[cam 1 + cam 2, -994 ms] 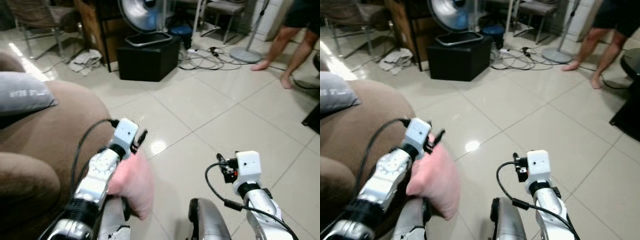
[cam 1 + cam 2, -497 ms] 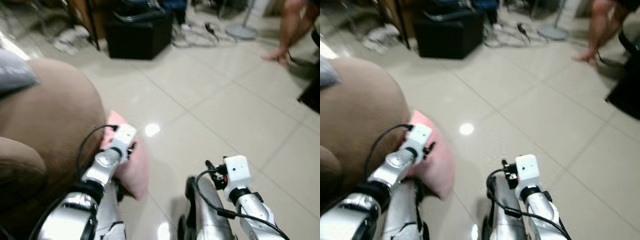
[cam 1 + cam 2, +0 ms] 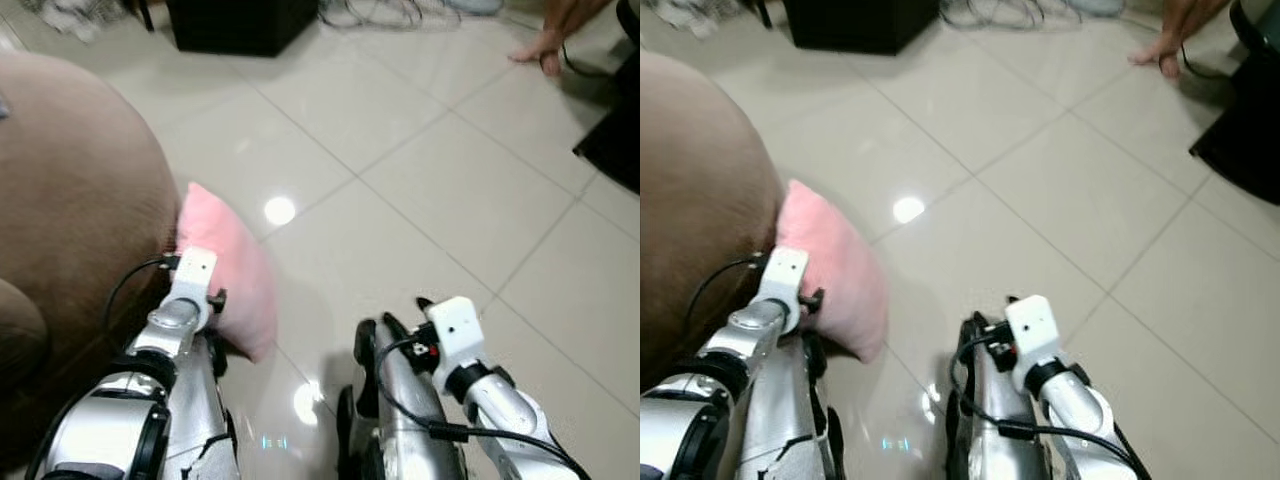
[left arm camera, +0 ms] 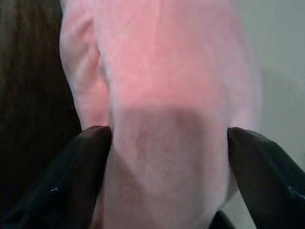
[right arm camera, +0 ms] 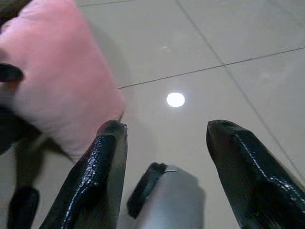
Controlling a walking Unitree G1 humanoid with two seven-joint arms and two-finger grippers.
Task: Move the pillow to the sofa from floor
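The left claw (image 4: 162,143) pinches the pink pillow (image 3: 225,270), which stands beside the brown sofa (image 3: 70,190), on the tiled floor (image 3: 420,170), so lift it above the sofa before releasing, with the spread right claw (image 5: 164,143) kept clear.

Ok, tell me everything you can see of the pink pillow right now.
The pillow is plain pink, soft and plump, with a matte fabric cover and rounded corners. It stands tilted on edge, one side against the brown sofa, on the glossy tiled floor. The left gripper has its black fingers on either side of it, pressing into the fabric. Its lower end touches the floor. The right gripper is open and apart from it.
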